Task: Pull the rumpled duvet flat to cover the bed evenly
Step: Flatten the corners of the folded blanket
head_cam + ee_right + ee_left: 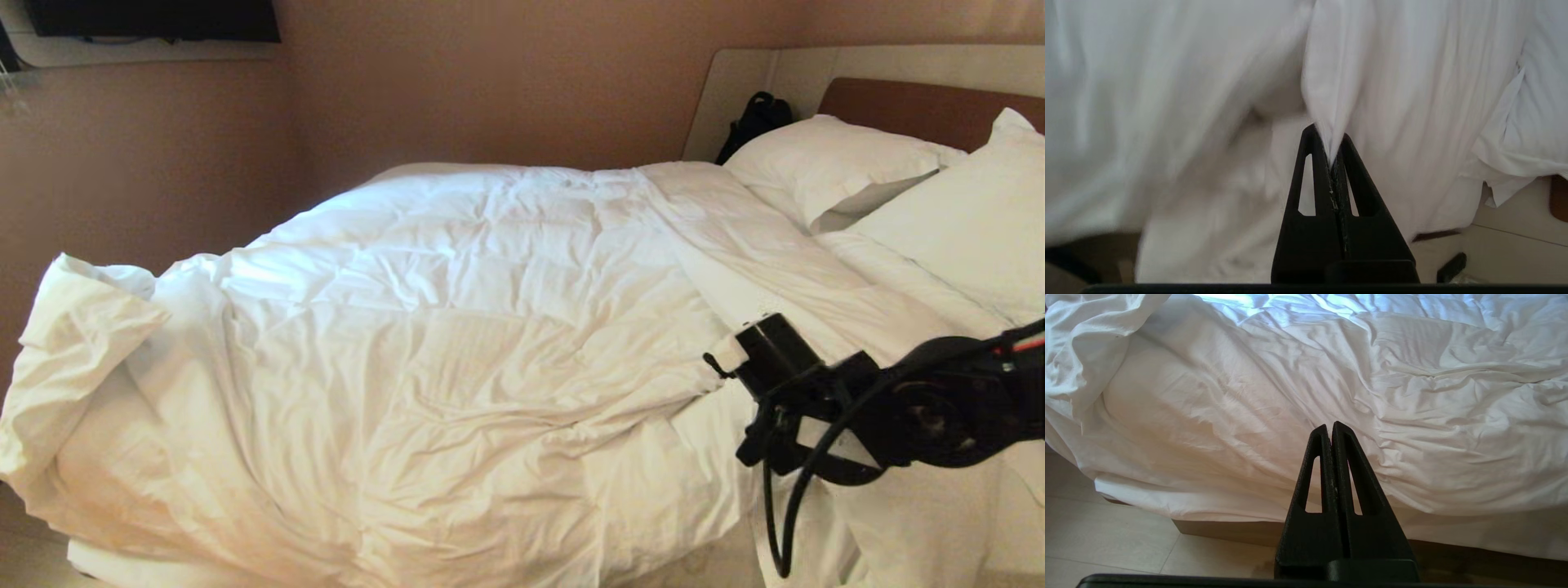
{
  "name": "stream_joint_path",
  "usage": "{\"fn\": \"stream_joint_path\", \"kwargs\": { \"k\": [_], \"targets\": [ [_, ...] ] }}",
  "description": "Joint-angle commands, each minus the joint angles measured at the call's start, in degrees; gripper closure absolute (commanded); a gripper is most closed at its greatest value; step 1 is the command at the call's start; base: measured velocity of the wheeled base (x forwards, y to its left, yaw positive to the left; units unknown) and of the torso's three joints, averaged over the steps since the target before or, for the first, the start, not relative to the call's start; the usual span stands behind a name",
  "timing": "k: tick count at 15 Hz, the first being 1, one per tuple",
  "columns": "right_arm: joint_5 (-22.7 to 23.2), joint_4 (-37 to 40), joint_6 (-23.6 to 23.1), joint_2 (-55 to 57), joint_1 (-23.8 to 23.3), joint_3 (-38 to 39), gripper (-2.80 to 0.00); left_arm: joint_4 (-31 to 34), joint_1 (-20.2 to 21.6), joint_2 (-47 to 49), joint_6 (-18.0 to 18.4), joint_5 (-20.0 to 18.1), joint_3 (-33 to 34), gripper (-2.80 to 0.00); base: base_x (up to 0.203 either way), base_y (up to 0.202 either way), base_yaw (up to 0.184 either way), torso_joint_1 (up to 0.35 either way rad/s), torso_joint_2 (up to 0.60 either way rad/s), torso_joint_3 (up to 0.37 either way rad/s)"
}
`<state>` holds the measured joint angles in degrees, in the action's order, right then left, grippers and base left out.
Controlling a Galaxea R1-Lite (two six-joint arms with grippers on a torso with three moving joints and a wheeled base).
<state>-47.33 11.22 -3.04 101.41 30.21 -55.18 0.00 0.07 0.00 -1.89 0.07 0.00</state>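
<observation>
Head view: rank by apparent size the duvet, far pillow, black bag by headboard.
1. Puffy white quilted duvet, largest.
2. Smooth white rectangular far pillow.
3. Small black bag beside the headboard, smallest; farthest away, so true size unsure.

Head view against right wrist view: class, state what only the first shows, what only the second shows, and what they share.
Only the head view shows both pillows, the headboard and the whole bed against the wall. Only the right wrist view shows close up the right gripper with its fingers shut on a pinched fold of white cloth. Both show the white duvet and the right arm.
</observation>
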Motion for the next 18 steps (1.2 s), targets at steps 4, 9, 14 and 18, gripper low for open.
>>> {"fn": "stream_joint_path", "kwargs": {
  "k": [4, 9, 14, 18],
  "targets": [
    [5.3, 0.1, -0.1, -13.2, 2.6, 12.5, 0.00, 0.0, 0.0, 0.0, 0.0, -0.1, 0.0, 0.00, 0.000, 0.000, 0.000, 0.000, 0.00, 0.000],
    [11.7, 2.6, -0.2, -26.0, 2.9, 15.6, 0.00, -0.1, 0.0, 0.0, 0.0, 0.0, 0.0, 0.00, 0.000, 0.000, 0.000, 0.000, 0.00, 0.000],
    [15.7, 4.0, 5.3, -31.7, 2.7, 14.0, 0.00, 0.0, 0.0, 0.0, 0.0, 0.0, 0.0, 0.00, 0.000, 0.000, 0.000, 0.000, 0.00, 0.000],
    [15.5, 5.0, 13.2, -36.2, 2.3, 14.4, 0.00, 0.0, 0.0, 0.0, 0.0, -0.1, 0.0, 0.00, 0.000, 0.000, 0.000, 0.000, 0.00, 0.000]
  ]
}}
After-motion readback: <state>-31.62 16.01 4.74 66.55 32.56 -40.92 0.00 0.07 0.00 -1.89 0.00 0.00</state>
